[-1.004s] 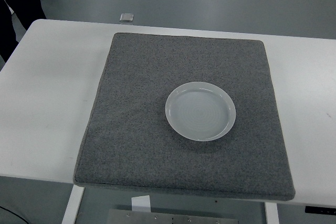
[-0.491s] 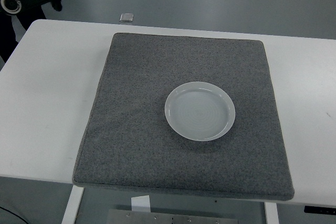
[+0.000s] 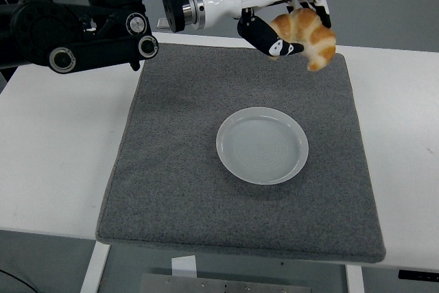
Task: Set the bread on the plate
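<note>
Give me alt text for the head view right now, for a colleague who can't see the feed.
The robot's left hand, on a black and white arm reaching in from the left, holds a golden-brown croissant in the air over the far part of a grey felt mat. An empty round white plate sits on the mat on the white table. The right arm is out of view.

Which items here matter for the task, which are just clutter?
In play:
- croissant, held by the left robot hand above the mat's far edge
- white plate, empty

Just there:
- grey mat
- white table
</note>
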